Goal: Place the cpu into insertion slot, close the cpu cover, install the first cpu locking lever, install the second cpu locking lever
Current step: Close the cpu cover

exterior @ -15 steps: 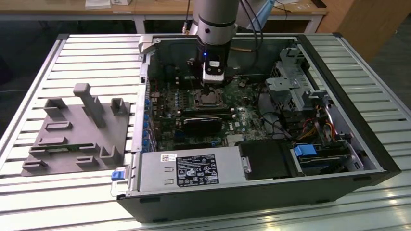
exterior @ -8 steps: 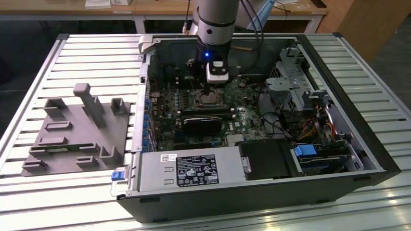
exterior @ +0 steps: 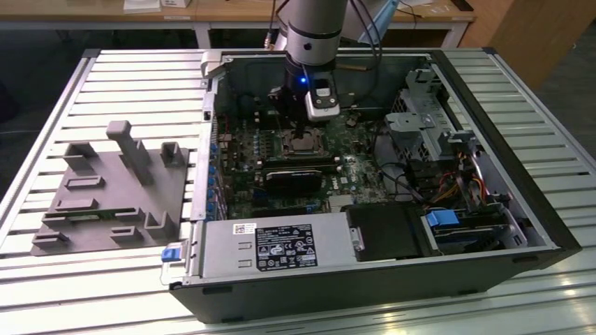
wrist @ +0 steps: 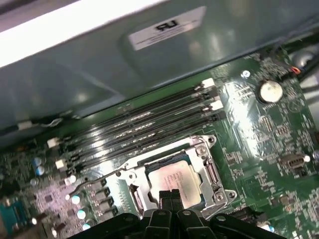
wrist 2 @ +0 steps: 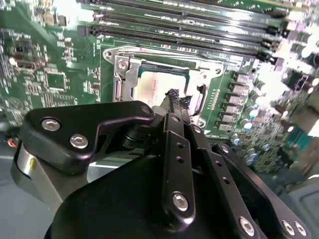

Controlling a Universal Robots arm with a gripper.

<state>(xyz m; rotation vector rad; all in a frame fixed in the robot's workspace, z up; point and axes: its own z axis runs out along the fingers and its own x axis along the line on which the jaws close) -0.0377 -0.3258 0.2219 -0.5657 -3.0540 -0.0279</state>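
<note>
Right, I see the black 2-finger gripper (wrist: 170,195) with its fingers pressed together, holding nothing, poised just over the dull silver-grey square cpu (wrist: 175,179). That chip lies in the silver-rimmed square insertion slot (wrist: 222,195), with the thin silver cpu cover (wrist: 164,154) flat around it.

Dull silver-grey on the cpu (wrist: 174,178); shiny silver around the insertion slot (wrist: 214,174); green, silver-speckled, across the motherboard (wrist: 259,144); black on the memory slots (wrist: 149,124) and gripper (wrist: 170,196); pale grey, striped with ribs, on the table (exterior: 139,70).
</note>
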